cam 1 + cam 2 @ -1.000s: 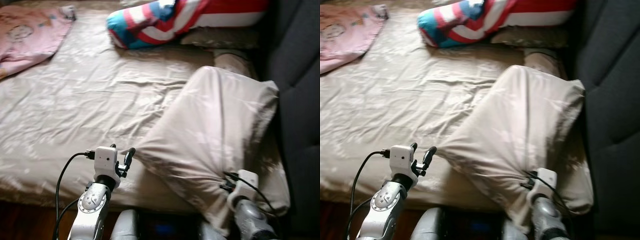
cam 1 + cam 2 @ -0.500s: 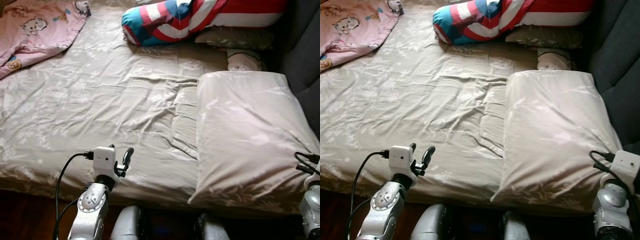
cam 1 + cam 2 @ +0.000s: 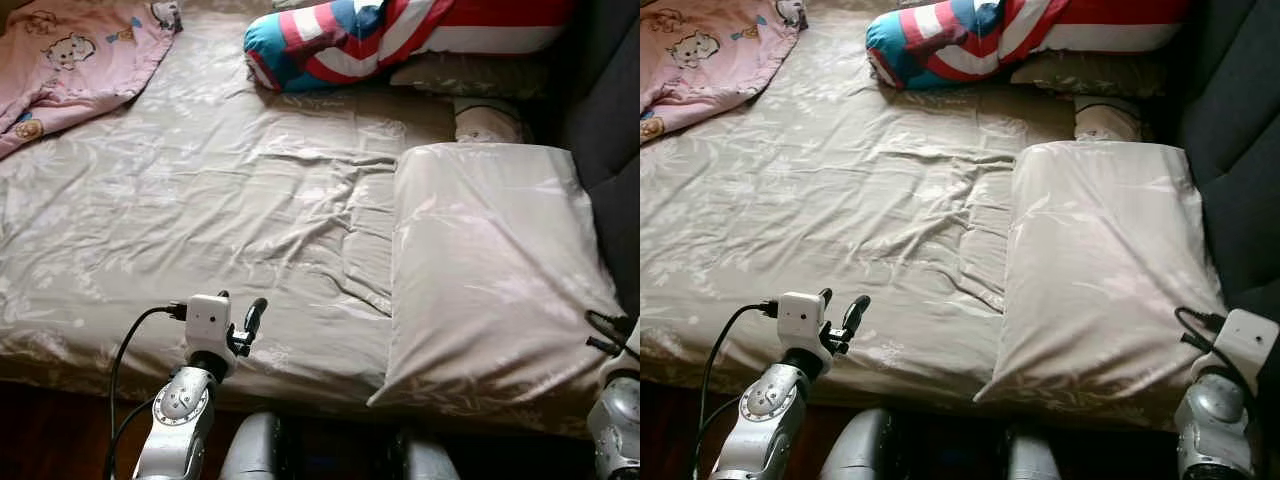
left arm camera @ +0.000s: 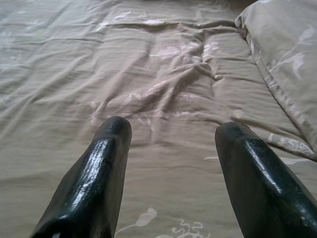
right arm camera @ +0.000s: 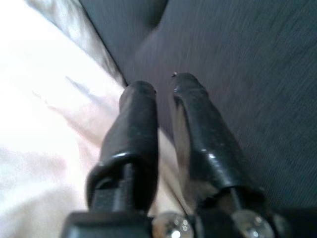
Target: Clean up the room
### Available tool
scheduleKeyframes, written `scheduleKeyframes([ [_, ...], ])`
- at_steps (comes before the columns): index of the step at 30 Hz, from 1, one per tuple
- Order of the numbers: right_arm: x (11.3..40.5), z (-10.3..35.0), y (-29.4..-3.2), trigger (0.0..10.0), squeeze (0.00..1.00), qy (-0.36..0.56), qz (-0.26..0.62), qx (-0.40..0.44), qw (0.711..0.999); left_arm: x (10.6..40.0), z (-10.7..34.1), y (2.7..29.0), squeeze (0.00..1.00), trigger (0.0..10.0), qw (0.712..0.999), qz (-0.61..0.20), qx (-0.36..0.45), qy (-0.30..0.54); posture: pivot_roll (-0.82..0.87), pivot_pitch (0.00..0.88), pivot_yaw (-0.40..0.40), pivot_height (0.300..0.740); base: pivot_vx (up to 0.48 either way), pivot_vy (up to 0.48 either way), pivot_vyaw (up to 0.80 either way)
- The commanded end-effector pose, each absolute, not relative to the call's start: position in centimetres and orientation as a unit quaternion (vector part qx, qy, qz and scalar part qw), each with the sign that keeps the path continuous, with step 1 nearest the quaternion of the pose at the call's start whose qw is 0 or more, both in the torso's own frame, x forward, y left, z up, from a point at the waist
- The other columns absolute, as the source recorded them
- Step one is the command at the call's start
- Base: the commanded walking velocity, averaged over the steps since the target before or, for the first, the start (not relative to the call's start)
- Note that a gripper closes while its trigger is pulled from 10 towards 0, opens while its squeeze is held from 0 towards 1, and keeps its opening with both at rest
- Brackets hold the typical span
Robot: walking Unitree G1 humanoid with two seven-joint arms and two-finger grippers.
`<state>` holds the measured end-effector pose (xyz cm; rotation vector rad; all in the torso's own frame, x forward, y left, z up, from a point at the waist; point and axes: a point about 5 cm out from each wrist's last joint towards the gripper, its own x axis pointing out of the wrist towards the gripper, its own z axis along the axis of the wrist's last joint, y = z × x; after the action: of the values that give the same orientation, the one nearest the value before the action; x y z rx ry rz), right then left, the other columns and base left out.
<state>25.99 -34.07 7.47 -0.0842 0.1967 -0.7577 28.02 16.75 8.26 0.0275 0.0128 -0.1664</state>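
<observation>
A large beige pillow (image 3: 490, 270) lies flat on the right side of the bed, its right edge against the dark padded headboard (image 3: 615, 110). My right arm's wrist (image 3: 1240, 345) sits at the pillow's near right corner. In the right wrist view, my right gripper (image 5: 163, 87) has its fingers close together with nothing between them, tips over the headboard and the pillow alongside. My left gripper (image 3: 243, 300) stands open over the bed's near edge, above the wrinkled beige sheet (image 4: 163, 89), holding nothing.
A bolster with red, white and blue stripes (image 3: 380, 35) lies across the far end of the bed, with a small beige cushion (image 3: 487, 122) below it. A pink printed blanket (image 3: 70, 60) lies at the far left. Dark floor (image 3: 40, 440) runs along the bed's near edge.
One second ago the pillow was propped up and tilted over my right arm; now it lies flat by the headboard. My right wrist has drawn back to its corner. The left arm stayed put.
</observation>
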Motion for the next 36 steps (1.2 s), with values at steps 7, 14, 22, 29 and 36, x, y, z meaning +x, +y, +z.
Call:
scheduleKeyframes([
  [7,27.8,9.2,-30.4,10.0,0.00,0.026,-0.210,-0.025,0.977,27.4,6.8,17.3,0.00,10.0,0.997,-0.054,-0.033,0.035,-0.05,0.209,-0.003,0.662,0.000,0.000,0.00],
  [14,26.6,4.4,-24.6,10.0,0.00,0.093,-0.108,0.033,0.989,27.2,4.1,18.3,0.00,10.0,0.993,-0.022,-0.067,0.090,-0.03,0.212,0.002,0.677,0.000,0.000,0.00],
  [22,23.7,-0.1,-23.3,10.0,0.00,0.168,-0.120,0.088,0.975,27.0,2.6,18.5,0.00,10.0,0.990,-0.021,-0.065,0.126,-0.03,0.200,0.025,0.722,0.000,0.000,0.00],
  [29,21.5,-2.7,-21.8,10.0,0.00,0.210,-0.079,0.091,0.970,26.0,-0.1,19.8,0.00,10.0,0.980,0.010,-0.075,0.186,-0.04,0.171,0.041,0.740,0.000,0.000,0.00],
  [36,20.3,-4.8,-21.6,10.0,0.00,0.259,-0.086,0.100,0.957,25.8,-1.4,22.4,0.00,10.0,0.968,0.057,-0.042,0.242,-0.04,0.112,0.045,0.740,0.000,0.000,0.00],
])
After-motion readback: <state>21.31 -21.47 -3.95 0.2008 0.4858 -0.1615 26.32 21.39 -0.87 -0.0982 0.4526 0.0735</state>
